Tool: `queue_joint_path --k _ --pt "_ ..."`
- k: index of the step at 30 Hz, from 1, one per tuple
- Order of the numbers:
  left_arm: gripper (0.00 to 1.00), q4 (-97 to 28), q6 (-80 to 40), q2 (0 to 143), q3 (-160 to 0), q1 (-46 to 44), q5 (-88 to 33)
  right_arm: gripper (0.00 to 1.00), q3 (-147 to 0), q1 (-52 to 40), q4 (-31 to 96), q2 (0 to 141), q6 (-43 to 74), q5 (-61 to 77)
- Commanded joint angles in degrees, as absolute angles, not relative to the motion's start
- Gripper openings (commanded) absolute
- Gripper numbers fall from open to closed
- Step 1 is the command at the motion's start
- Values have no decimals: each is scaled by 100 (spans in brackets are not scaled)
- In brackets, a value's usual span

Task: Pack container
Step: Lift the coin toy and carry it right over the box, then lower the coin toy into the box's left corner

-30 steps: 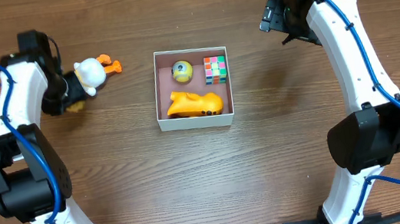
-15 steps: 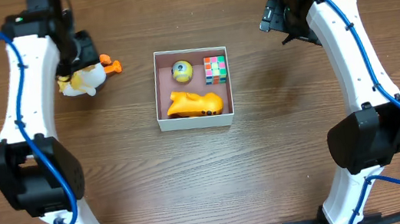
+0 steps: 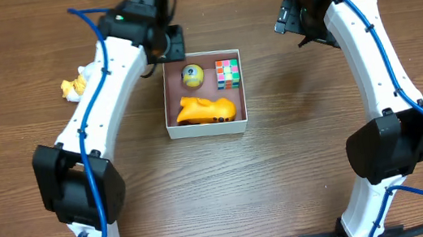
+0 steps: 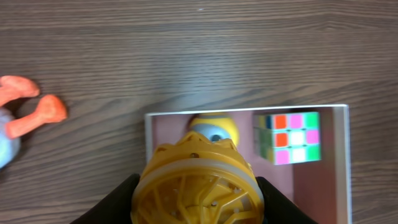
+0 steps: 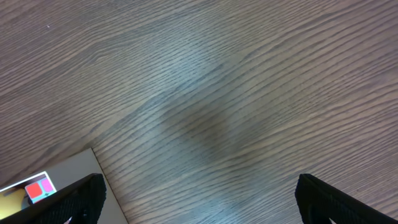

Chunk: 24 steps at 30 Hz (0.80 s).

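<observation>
Over container [image 3: 207, 128] far-left corner, L gripper [image 4: 196, 208] pinching yellow ribbed toy [image 4: 196, 180], R gripper [image 5: 205, 199] spread wide

A yellow ball [image 3: 193, 75], a multicoloured cube [image 3: 228, 74] and an orange toy [image 3: 205, 109] are seen inside the container [image 3: 205, 129], with the left hand [image 3: 170, 44] held just beyond its back-left corner, the right hand [image 3: 290, 18] beyond its back-right corner, and a duck toy [image 3: 74, 87] half hidden to its left.

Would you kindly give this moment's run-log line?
left gripper: shut on yellow round toy, over container edge | right gripper: open | container: ball, cube, car | duck: outside
</observation>
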<state>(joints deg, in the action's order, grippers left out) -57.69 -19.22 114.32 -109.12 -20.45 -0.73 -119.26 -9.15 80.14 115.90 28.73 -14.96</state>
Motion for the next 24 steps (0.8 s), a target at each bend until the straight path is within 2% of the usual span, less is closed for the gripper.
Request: queue_joint_path --k 1,6,18,24 --pt "35 -5631 -2268 11465 -11078 -2324 390 100 -12081 -926 7981 11574 2921 -1514" --pt "36 -5537 -2298 11563 -11074 -2508 788 100 -12081 -926 7983 11574 2921 -1514" --pt "34 -6018 -2449 12678 -11072 -2517 631 100 -12081 -926 7983 11574 2921 -1514" --pt "33 -6020 -2451 12742 -11072 -2517 652 100 -12081 -926 7983 11574 2921 -1514"
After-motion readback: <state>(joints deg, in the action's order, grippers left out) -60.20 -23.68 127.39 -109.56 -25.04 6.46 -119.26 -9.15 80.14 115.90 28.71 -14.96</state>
